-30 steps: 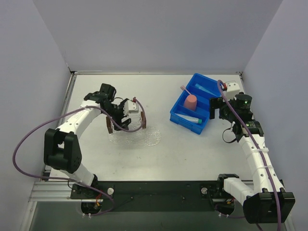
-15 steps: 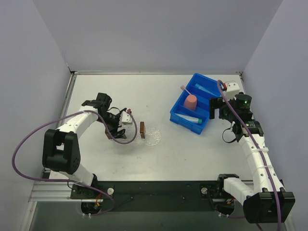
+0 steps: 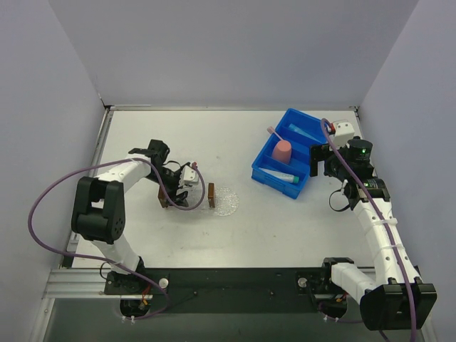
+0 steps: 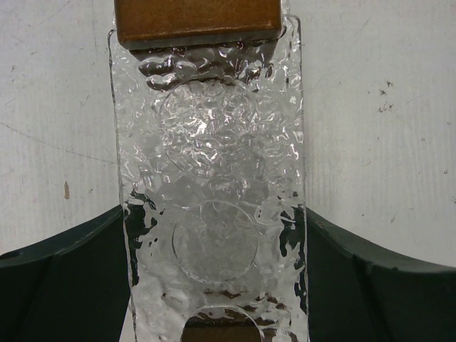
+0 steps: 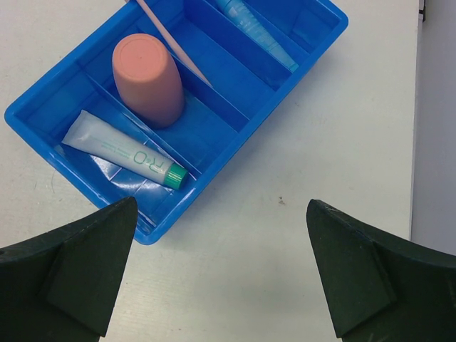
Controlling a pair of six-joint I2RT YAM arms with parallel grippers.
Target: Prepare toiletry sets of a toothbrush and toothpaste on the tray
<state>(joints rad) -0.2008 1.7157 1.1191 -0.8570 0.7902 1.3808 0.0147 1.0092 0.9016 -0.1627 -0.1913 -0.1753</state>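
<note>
Probably light, thin, slick, brittle: tray (image 4: 214, 128). Left gripper (image 4: 214, 178) spread wide, straddling it lengthwise; pinch end edges gently. Right gripper (image 5: 221, 274) spread, empty.

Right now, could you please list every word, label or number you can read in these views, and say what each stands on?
"R·O", first letter uncertain: teal print on the whitish-grey toothpaste tube in the blue bin.
Finer teal lines beside it: too small to read.
Light blue toothpaste tube, pink cup, tray: no readable text.
</note>
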